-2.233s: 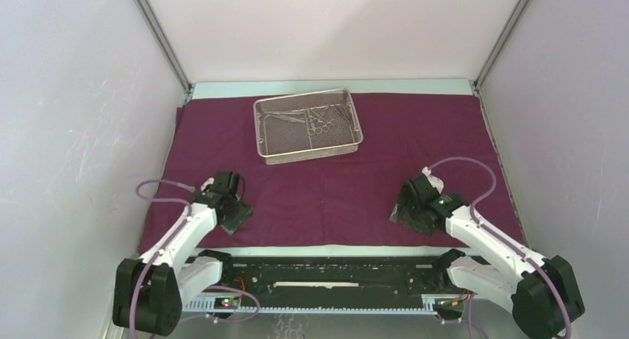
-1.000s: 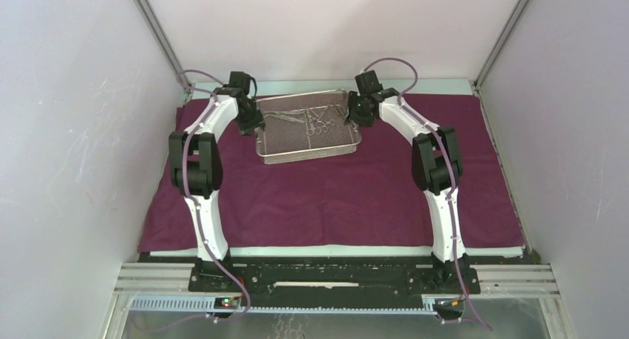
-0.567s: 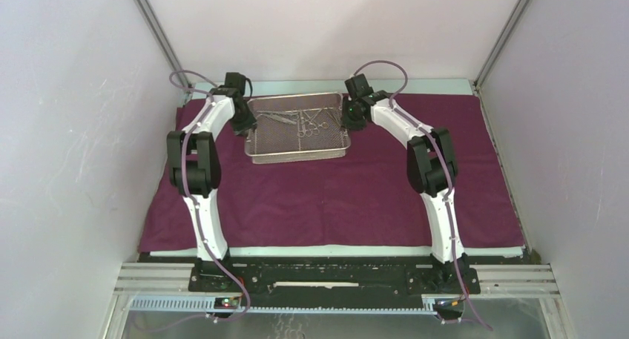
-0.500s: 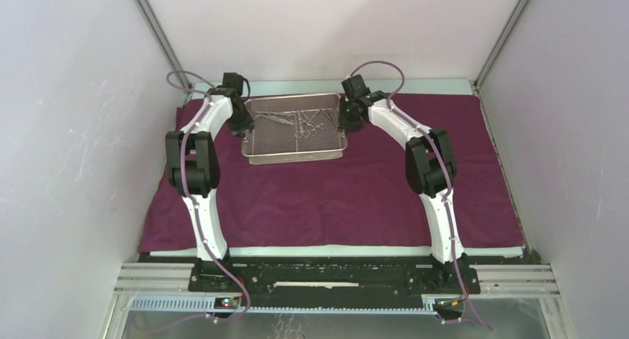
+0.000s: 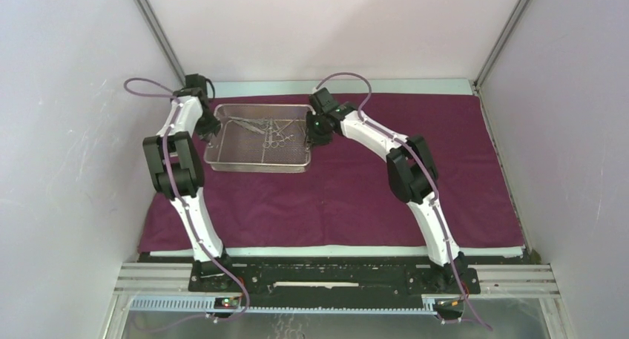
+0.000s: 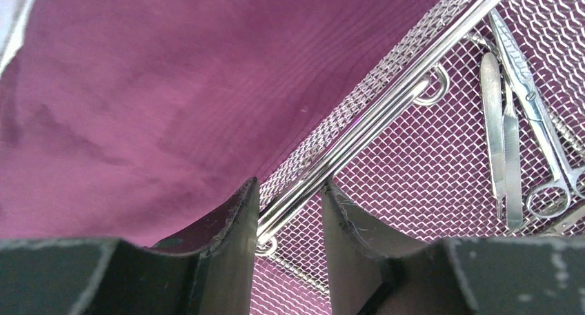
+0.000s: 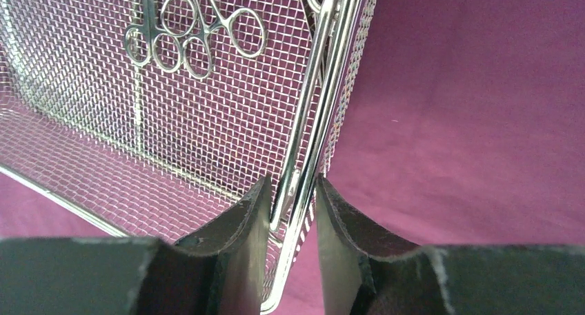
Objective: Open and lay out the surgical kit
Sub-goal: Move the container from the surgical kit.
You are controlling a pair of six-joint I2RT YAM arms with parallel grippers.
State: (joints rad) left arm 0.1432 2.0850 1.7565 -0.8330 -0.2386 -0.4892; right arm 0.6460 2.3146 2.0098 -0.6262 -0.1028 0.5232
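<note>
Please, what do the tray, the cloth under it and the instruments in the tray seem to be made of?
The tray looks like bare steel wire: a fine woven mesh with a thicker rod rim, bright and shiny. The cloth seems to be a woven textile, maroon and matte, with fine ribbing and soft creases. The instruments are probably polished steel, silver and reflective. The exact alloy cannot be told.

From above, the left gripper [image 5: 210,128] and right gripper [image 5: 314,133] are dark blobs whose fingertips cannot be made out, and the steel instruments [image 5: 265,127] between them are too small to tell apart. Ahead of the right gripper, the ring handles [image 7: 195,36] show, but shafts and tips run off the top edge — the tray [image 7: 83,143] is cropped left and below too. Beyond the left gripper, a forceps-like tool [image 6: 534,108] loses one handle loop to the right edge.
</note>
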